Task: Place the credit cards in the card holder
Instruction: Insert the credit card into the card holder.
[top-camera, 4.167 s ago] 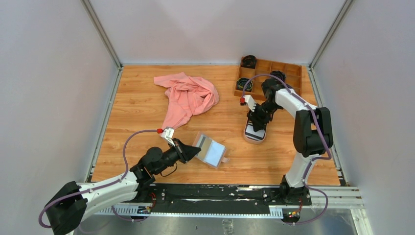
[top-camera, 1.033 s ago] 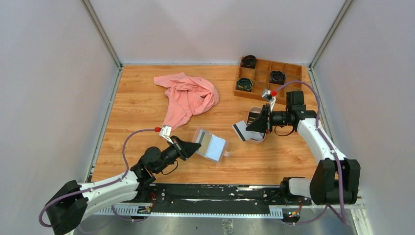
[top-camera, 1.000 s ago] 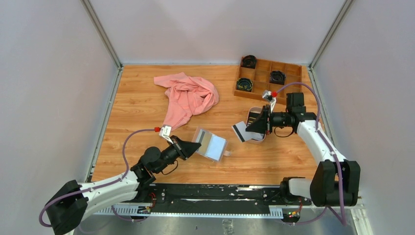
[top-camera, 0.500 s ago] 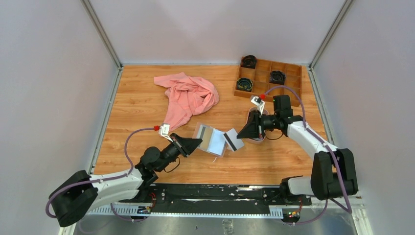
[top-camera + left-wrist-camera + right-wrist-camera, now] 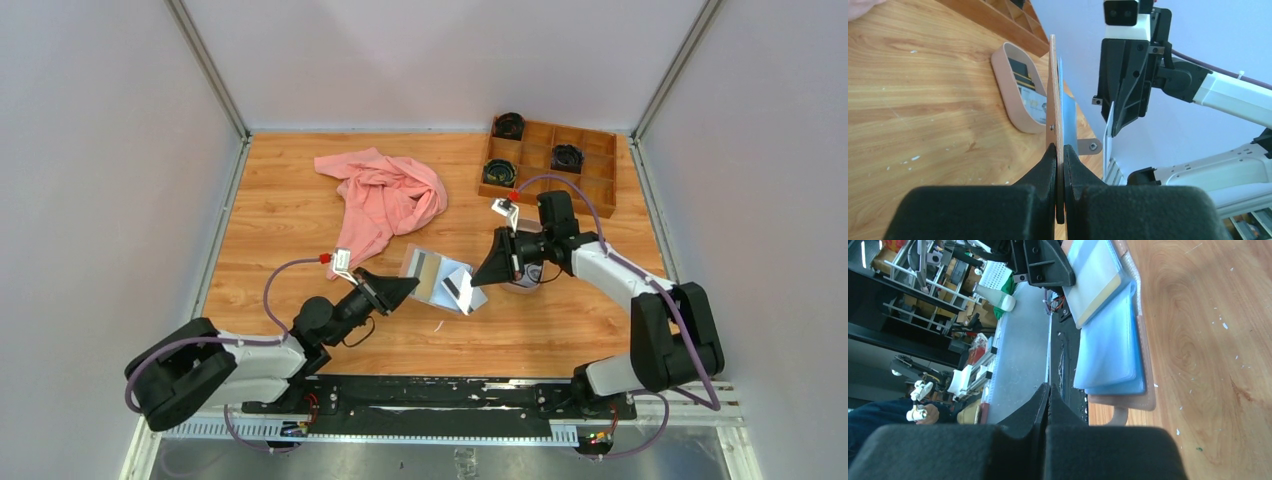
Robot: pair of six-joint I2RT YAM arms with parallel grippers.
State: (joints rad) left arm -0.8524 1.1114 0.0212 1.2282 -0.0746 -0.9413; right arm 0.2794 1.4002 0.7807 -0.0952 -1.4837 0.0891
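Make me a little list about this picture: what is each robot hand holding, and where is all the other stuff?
left gripper: shut on the edge of the card holder
card holder: open, blue pockets showing
right gripper: shut on a card with a black stripe
card: next to the holder's pockets, not yet inside
tray: oval, pinkish, right of the holder, with more cards in it
pink cloth: crumpled, far side of the table
wooden box: far right corner

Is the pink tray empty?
No, the tray has some cards lying inside it.
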